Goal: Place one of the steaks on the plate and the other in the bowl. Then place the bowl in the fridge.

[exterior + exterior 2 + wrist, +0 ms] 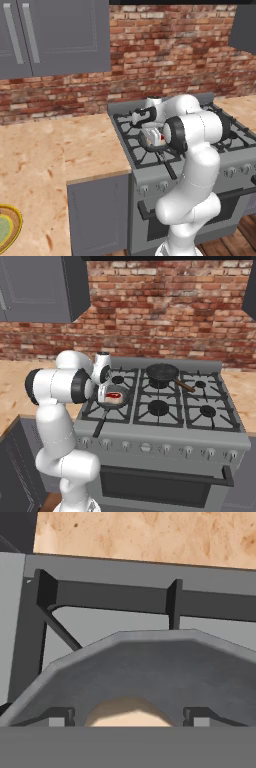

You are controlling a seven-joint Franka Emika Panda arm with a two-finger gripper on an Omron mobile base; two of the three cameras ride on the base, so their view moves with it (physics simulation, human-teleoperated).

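Stove (pixel 165 406): steak (pixel 129 712) in frying pan under gripper (pixel 129 718).

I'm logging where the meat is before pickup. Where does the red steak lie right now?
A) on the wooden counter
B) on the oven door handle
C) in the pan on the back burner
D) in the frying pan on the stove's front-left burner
D: in the right base view the red steak lies inside the frying pan on the front-left grate of the stove, under the gripper.
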